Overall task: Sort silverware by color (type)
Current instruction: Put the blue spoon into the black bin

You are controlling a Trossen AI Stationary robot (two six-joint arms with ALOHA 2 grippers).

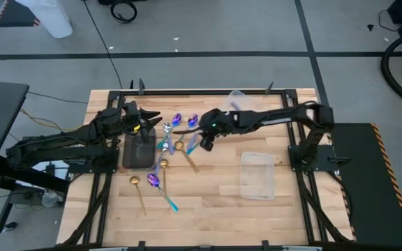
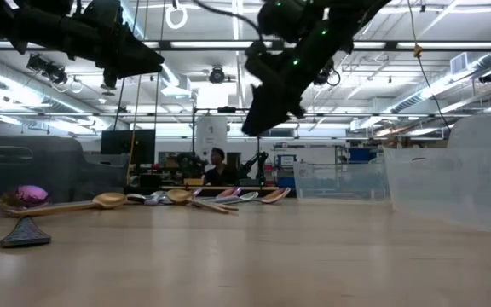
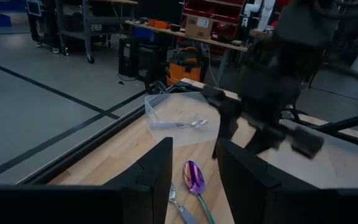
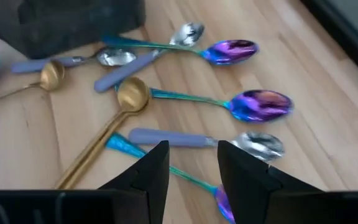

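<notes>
1. The right pincer (image 1: 205,141) hangs above the heap of spoons near the middle of the wooden table (image 1: 215,209); its jaws stand apart with nothing between them, as the right wrist view (image 4: 193,163) shows.
2. Under it lie three purple-blue spoons with teal handles (image 4: 263,104), three lilac-handled silver spoons (image 4: 257,143) and gold spoons (image 4: 131,96), close together and partly crossing.
3. The left pincer (image 1: 145,123) is over the far end of the dark grey tray (image 1: 140,153); its fingers are parted and grasp nothing.
4. More spoons lie nearer the front edge of the table: a gold one (image 1: 139,188) and a purple-blue one (image 1: 155,182) just beside it.
5. One clear container (image 1: 257,174) sits apart on the right side of the table; another (image 3: 173,115), at the far edge, holds a silver spoon (image 3: 188,124).
</notes>
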